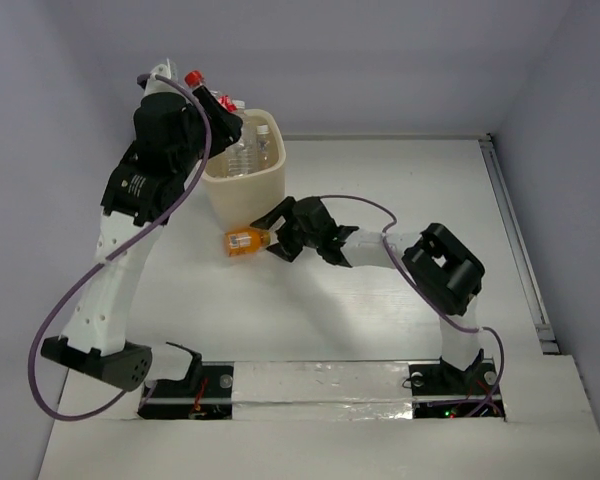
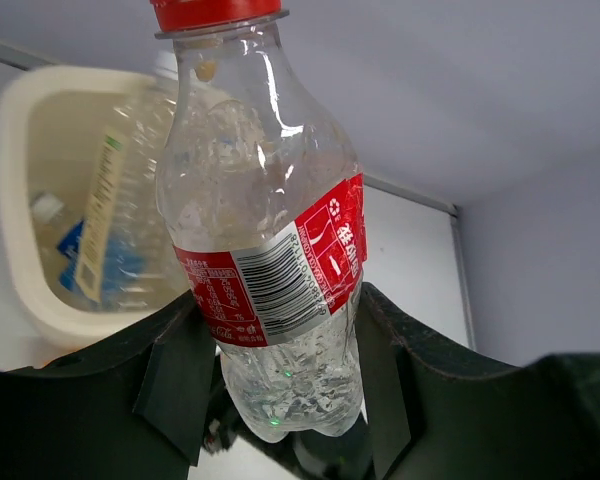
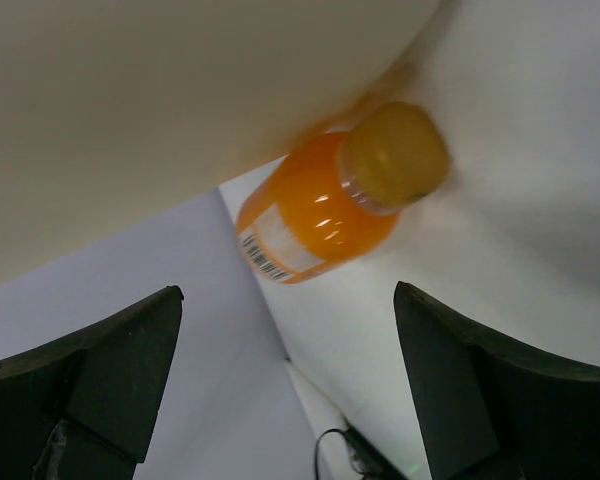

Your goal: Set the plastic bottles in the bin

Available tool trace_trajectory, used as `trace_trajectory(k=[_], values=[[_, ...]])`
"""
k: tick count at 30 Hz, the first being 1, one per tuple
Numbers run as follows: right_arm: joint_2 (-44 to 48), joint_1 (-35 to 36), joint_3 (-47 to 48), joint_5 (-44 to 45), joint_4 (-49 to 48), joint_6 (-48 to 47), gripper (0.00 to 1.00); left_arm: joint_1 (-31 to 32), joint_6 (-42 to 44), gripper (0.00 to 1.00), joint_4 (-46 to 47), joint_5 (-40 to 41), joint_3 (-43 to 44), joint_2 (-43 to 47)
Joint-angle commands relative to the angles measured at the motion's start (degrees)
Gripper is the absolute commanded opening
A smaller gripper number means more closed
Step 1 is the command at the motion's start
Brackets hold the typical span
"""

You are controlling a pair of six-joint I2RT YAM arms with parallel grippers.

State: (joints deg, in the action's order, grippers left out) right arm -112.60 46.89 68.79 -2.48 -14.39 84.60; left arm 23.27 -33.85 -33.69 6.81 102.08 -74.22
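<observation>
My left gripper (image 1: 212,108) is shut on a clear red-capped bottle (image 2: 265,230) with a red label, held high beside the left rim of the cream bin (image 1: 242,190). The bin (image 2: 20,180) holds several clear bottles (image 1: 252,150), one with a blue label (image 2: 100,262). A short orange bottle (image 1: 245,241) lies on the table against the bin's front wall. My right gripper (image 1: 274,232) is open, its fingers just right of the orange bottle (image 3: 330,200), apart from it.
The table's right edge has a metal rail (image 1: 515,240). A purple cable (image 1: 50,330) loops off the left arm. Grey walls stand behind and on both sides.
</observation>
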Motion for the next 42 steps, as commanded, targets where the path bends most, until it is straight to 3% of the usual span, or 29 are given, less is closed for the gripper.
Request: trace_trajectory(k=[1,10,22,34,36,42], values=[[-2.1,2.4,5.6,1.4,-1.0,6.3,0.92,-3.6,2.9,0.37,3.2,0.8,3.1,-2.2],[-8.2,3.5,9.2,-0.3,-3.3,10.8,0.98,-11.0,5.1,0.38,10.5,3.8,-1.9,-6.3],[-14.1,3.5,17.1,0.0,2.3,15.0,0.97,-11.6,9.7,0.38,18.4,7.9,-6.9,-11.1],[-13.5,4.5,17.5,5.2,12.5,16.3,0.79,-10.4,12.5,0.38,26.5,12.2,-18.4,-9.7],[-12.9,4.5,15.8,5.4,11.8,16.7,0.62,-9.7,13.0,0.39,27.4,13.7,-19.6,-9.5],[-9.2,4.5,11.5,7.6,9.0,14.8,0.54,-7.3,14.4,0.41,29.6,17.2,-21.7,-9.8]])
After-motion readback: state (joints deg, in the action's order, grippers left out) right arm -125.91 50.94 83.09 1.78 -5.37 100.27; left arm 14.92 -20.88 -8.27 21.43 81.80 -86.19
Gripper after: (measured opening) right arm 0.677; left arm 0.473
